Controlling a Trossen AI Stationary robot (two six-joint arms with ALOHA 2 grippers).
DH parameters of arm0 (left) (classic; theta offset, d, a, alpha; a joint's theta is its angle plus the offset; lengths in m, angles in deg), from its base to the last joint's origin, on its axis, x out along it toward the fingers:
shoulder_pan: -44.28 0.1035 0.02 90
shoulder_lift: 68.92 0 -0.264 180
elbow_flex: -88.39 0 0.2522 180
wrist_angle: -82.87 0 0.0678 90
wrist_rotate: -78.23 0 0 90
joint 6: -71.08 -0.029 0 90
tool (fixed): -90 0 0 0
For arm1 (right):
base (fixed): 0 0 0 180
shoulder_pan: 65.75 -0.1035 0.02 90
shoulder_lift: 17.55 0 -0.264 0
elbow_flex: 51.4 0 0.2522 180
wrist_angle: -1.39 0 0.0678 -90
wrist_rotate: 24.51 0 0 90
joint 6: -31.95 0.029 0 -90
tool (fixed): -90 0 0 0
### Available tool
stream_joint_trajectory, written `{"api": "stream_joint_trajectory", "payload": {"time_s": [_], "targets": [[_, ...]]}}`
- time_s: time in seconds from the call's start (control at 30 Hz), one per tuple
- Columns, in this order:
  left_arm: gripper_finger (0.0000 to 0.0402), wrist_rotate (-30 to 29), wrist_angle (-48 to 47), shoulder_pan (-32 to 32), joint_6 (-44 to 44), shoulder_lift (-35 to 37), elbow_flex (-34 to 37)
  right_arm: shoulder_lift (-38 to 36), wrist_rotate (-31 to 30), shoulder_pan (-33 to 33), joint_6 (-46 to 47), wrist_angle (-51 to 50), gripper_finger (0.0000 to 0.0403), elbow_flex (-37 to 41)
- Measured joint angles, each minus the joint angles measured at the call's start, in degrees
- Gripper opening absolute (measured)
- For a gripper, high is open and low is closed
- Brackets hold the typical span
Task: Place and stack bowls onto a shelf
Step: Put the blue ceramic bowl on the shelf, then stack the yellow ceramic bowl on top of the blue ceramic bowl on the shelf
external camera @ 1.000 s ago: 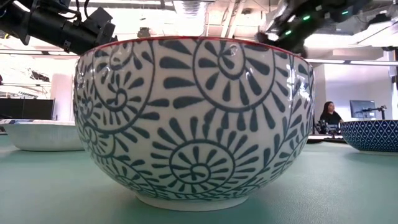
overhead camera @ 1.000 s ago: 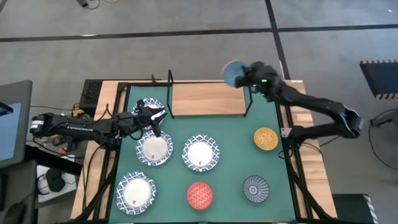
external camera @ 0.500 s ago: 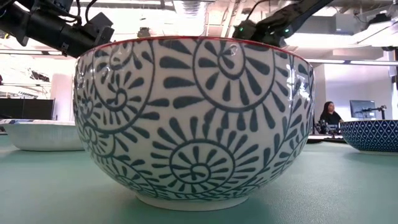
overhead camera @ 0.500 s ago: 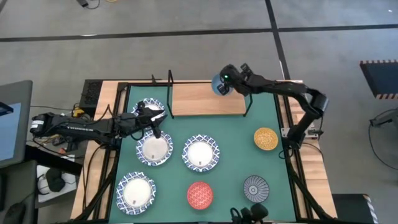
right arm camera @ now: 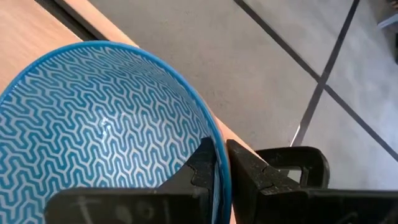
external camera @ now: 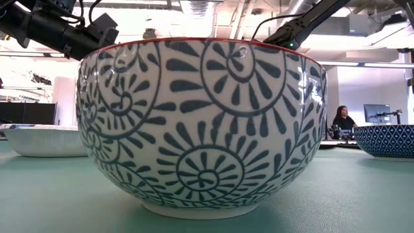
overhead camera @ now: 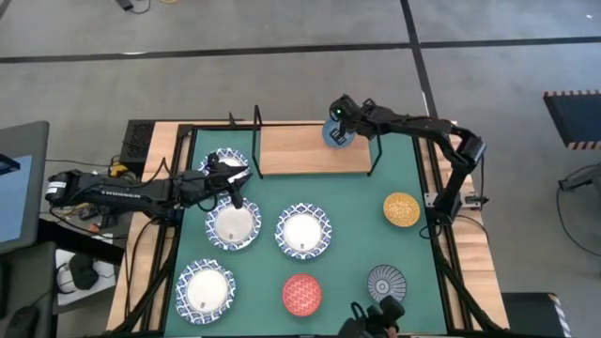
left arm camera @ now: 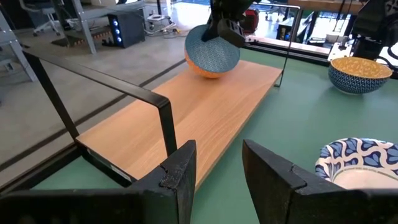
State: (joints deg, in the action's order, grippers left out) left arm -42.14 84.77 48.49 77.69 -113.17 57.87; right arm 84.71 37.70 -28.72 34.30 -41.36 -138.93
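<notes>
My right gripper [overhead camera: 338, 119] is shut on the light blue bowl [overhead camera: 332, 134] over the far right end of the wooden shelf [overhead camera: 310, 150]. In the left wrist view the blue bowl [left arm camera: 212, 55] sits tilted low over the shelf board [left arm camera: 205, 112]; whether it touches the board I cannot tell. My left gripper [left arm camera: 217, 168] is open near the shelf's left end, between two white blue-rimmed bowls [overhead camera: 225, 161] [overhead camera: 233, 225]. Two more white bowls [overhead camera: 302, 232] [overhead camera: 207, 289], the red bowl [overhead camera: 301, 293], the grey bowl [overhead camera: 386, 284] and the yellow bowl [overhead camera: 402, 209] stand on the green mat. My right gripper pinches the blue bowl's rim [right arm camera: 214, 152], one finger [right arm camera: 202, 171] inside the bowl and one finger [right arm camera: 252, 177] outside it. It comes from above on the bowl's far right side. The bowl hangs tilted below the fingers.
The shelf's thin black wire frame [left arm camera: 163, 118] rises at its ends. In the low view the red bowl's patterned outside [external camera: 200, 123] fills the foreground. A dark object [overhead camera: 376, 314] shows at the table's near edge. The rest of the shelf board is bare.
My right gripper has carried the blue bowl from beyond the shelf's far right corner toward the left and near side and down, to low over the board's right end. The right arm has folded in. The left arm has kept still.
</notes>
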Motion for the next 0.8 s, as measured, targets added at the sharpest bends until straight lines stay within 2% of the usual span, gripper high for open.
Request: {"api": "stream_joint_trajectory", "payload": {"time_s": [0.3, 0.6, 0.8], "targets": [[0.0116, 0.0, 0.04, 0.02, 0.07, 0.0, 0.0, -0.07, 1.21, -0.05, -0.71, -5.58, 0.0106, -0.11], [0.0116, -0.01, 0.09, 0.02, 0.64, 0.0, 0.0, -0.18, 1.14, -0.22, -0.79, -5.26, 0.0177, -0.31], [0.0116, -0.02, 0.09, 0.02, 0.7, 0.0, 0.0, -0.2, 0.23, -0.24, -1.18, -4.41, 0.0199, -0.31]]}}
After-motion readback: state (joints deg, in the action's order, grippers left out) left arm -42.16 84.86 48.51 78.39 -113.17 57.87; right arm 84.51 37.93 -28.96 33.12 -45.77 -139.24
